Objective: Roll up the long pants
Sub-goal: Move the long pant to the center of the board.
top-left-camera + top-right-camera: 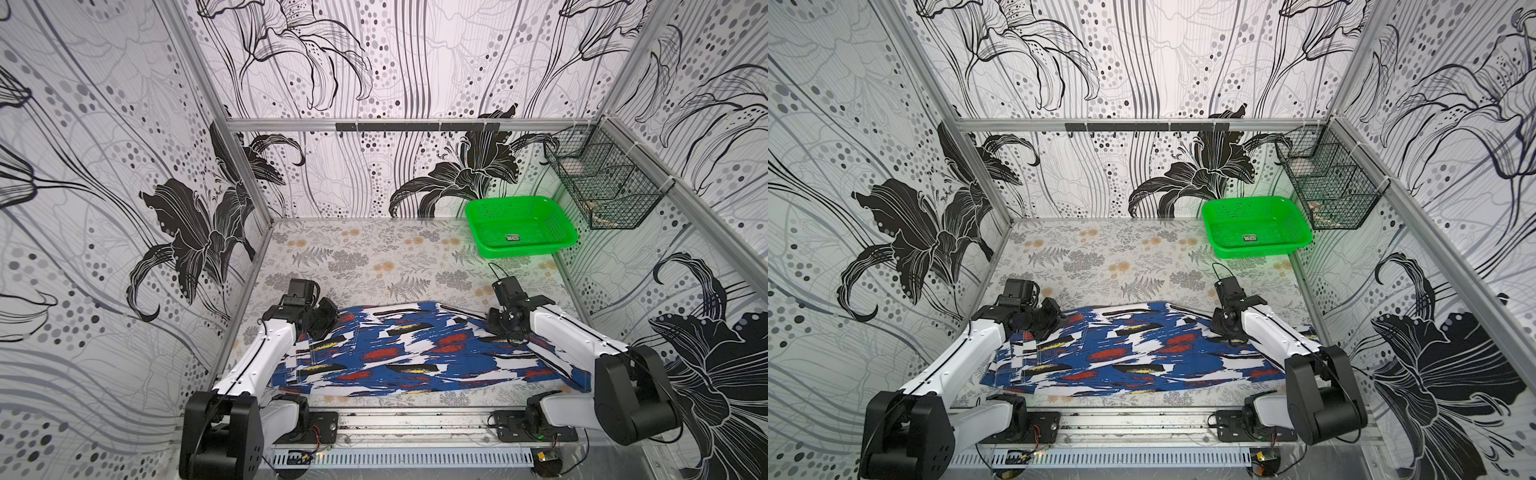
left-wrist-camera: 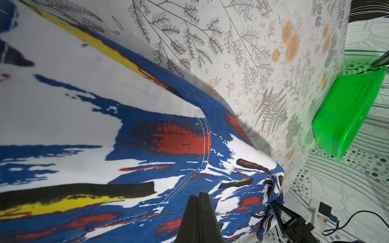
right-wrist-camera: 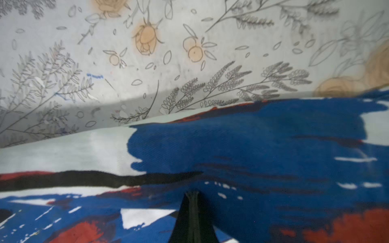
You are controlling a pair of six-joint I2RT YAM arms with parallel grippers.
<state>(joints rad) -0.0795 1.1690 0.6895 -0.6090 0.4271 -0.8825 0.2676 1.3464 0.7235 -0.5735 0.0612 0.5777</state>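
From where I stand the rolling has hardly begun: the long pants (image 1: pixel 415 353) lie spread lengthwise across the 6 o'clock half of the table (image 1: pixel 374 253), running from 9 o'clock to 3 o'clock between the two arms, and I can see no coil or turned-over layer anywhere on them. What looks done is the taking hold. In the left wrist view the left gripper (image 2: pixel 199 199) has its fingers pressed together with the printed cloth gathered up at their tips, and the edge beside it stands a little off the table with a shadow under it. In the right wrist view the right gripper (image 3: pixel 190 197) is likewise closed, pinching the blue fabric where it rises to the fingertips. In both top views the left one sits at the garment's 10 o'clock corner and the right one at its 2 o'clock corner. By my reckoning the whole roll is left to make. The green basket (image 1: pixel 519 226) waits well apart at the table's 1 o'clock corner
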